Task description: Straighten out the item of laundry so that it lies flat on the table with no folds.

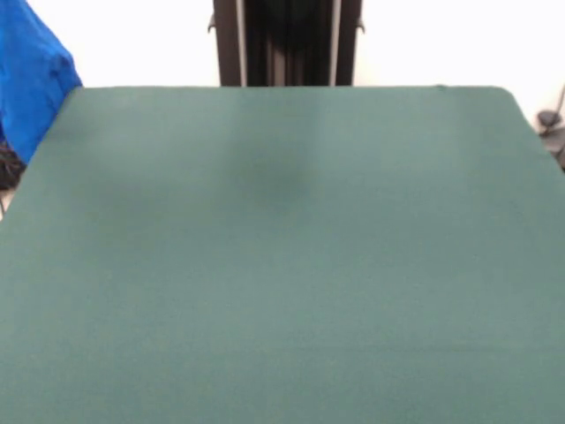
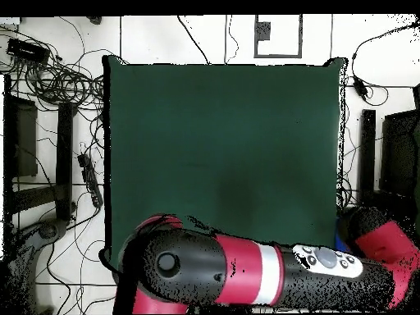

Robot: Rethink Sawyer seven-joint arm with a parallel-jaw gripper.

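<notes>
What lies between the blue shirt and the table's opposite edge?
Nothing: the front view shows the table bare from the shirt across to that edge.

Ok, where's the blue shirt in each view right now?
Front view: the shirt is at the top-left edge, off the table, beside its far left corner.
Overhead view: only a blue sliver of the shirt shows, by the table's lower right edge, next to the arm.
Shared landmark: that table corner on the pedestal side.
</notes>
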